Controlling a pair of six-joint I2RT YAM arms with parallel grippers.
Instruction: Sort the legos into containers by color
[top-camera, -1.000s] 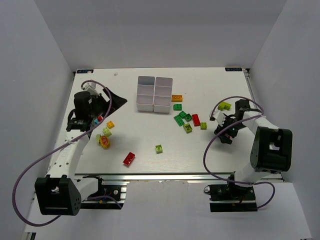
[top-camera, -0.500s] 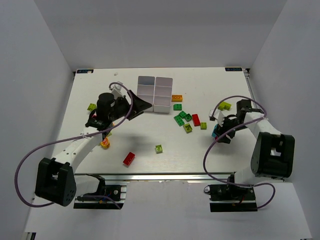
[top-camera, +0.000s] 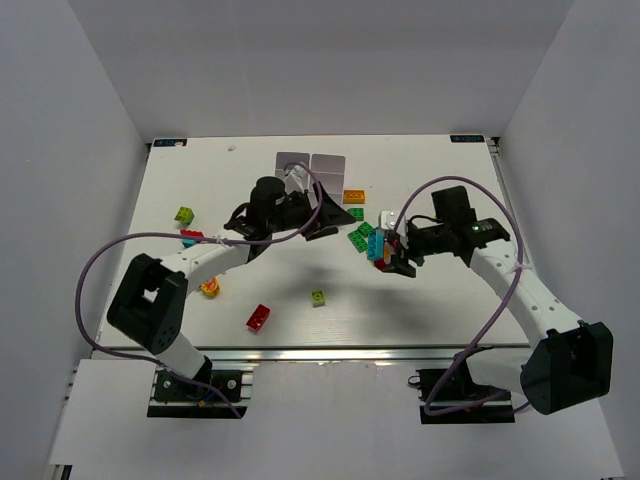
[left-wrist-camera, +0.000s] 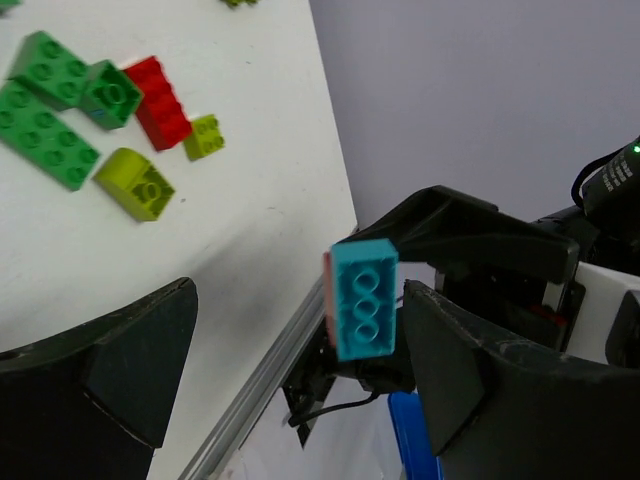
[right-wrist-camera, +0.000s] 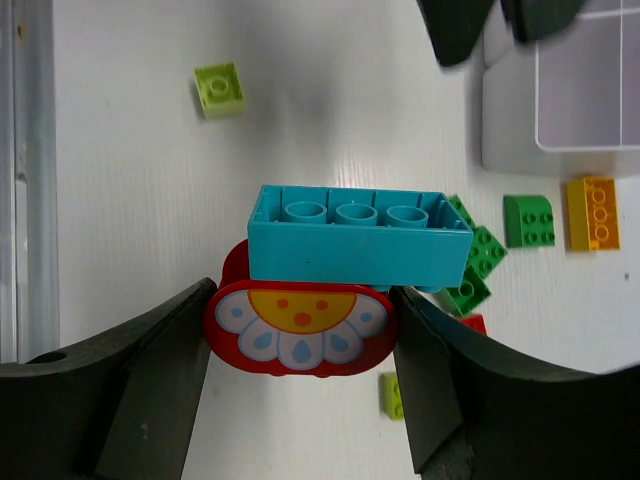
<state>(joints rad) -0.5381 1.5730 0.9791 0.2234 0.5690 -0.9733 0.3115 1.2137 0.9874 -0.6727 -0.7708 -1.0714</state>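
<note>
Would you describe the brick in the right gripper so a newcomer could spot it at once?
Right of the white tray, above the green bricks, the right gripper pinches a red flower-printed piece. Attached to it is the light blue brick, the only one off the table, its hollow underside showing three tubes.

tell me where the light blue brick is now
Top view, right of centre: the light blue brick is held off the table in the right gripper, by the green bricks.
</note>
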